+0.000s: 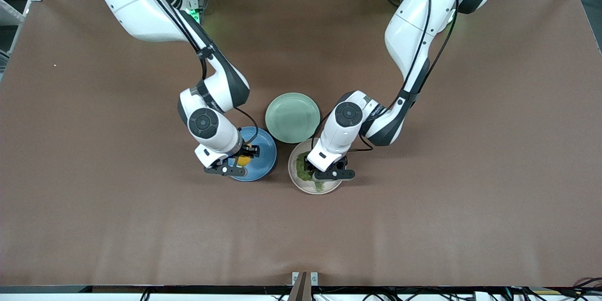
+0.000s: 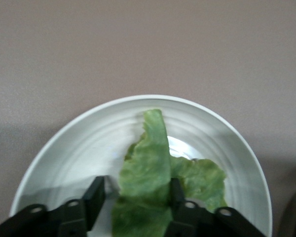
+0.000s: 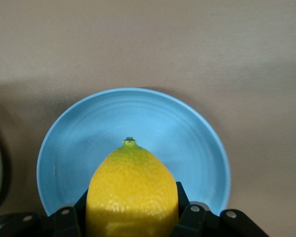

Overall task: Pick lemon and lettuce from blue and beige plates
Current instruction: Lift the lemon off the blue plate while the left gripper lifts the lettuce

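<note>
My right gripper (image 1: 237,164) is shut on the yellow lemon (image 1: 243,160) and holds it a little above the blue plate (image 1: 263,160). In the right wrist view the lemon (image 3: 132,187) fills the gap of the gripper (image 3: 132,207), with the blue plate (image 3: 187,138) below it. My left gripper (image 1: 324,170) is low over the beige plate (image 1: 292,176), open, with its fingers on either side of the green lettuce (image 1: 304,171). In the left wrist view the lettuce (image 2: 148,168) lies on the plate (image 2: 79,148) within the gripper (image 2: 134,197), touching one finger with a gap to the other.
A pale mint-green plate (image 1: 292,117) sits farther from the front camera, between the two arms and touching both other plates. The blue and beige plates lie side by side. The brown table (image 1: 423,225) spreads around them.
</note>
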You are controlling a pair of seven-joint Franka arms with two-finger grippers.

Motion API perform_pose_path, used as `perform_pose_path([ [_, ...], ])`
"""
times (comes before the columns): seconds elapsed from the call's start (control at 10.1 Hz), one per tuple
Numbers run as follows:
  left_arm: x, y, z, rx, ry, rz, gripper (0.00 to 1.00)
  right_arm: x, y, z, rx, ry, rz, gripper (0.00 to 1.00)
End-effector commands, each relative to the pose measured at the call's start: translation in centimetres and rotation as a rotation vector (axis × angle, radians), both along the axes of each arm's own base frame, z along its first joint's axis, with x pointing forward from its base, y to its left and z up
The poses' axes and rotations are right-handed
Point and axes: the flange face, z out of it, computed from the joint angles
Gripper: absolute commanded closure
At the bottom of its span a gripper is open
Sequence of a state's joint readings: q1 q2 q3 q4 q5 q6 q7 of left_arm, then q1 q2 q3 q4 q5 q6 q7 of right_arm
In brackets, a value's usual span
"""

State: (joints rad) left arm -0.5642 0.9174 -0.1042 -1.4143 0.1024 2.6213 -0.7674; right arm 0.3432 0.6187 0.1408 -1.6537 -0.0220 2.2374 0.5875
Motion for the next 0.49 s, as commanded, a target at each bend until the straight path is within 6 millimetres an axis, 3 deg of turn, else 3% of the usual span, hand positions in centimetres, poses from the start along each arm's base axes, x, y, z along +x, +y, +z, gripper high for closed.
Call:
perform_pose_path([
  [0.0, -0.1, -0.3, 0.3, 0.007, -0.017, -0.003, 1.0, 0.3, -2.6, 4.2, -0.01, -0.001, -0.024, 0.77],
  [0.2, 0.4, 0.0, 1.7, 0.0, -0.028, 0.007, 1.0, 0.8, -7.3, 7.4, -0.033, 0.044, 0.051, 0.77],
  [0.39, 0.9, 0.4, 3.1, -0.007, -0.037, 0.016, 1.0, 0.8, -10.4, 9.0, -0.048, 0.074, 0.061, 0.77],
])
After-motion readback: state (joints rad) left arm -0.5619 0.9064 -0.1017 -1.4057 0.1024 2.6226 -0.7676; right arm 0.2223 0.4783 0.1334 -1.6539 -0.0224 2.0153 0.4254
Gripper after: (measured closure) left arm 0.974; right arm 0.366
